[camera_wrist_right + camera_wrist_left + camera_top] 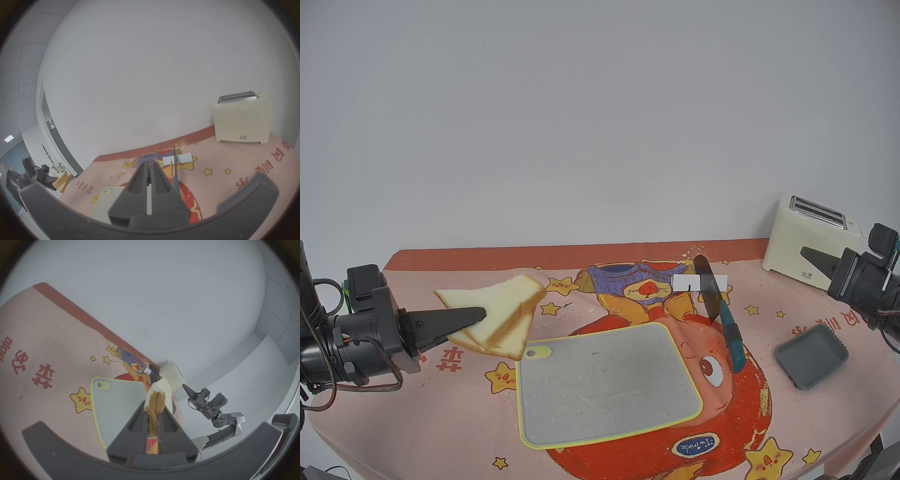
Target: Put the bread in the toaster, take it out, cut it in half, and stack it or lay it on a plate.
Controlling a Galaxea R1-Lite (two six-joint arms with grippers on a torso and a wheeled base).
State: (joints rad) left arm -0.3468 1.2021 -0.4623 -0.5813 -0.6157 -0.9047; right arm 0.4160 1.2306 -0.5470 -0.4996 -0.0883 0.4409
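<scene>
Two pale bread pieces (503, 309) with tan crusts hang pressed together above the table's left side, just off the cutting board's far-left corner. My left gripper (481, 314) is shut on the bread (157, 397), which stands up between its fingers (137, 424). The cream toaster (814, 240) stands at the far right with its slots empty. My right gripper (805, 252) is shut on nothing and hovers in front of the toaster (242, 118), above the table. A small grey square plate (811, 356) lies empty at the right, below that gripper.
A grey cutting board (606, 384) with a yellow rim lies in the middle. A knife (722, 319) with a dark blade and teal handle rests just to its right, beside a white card (700, 282). Crumbs dot the patterned cloth.
</scene>
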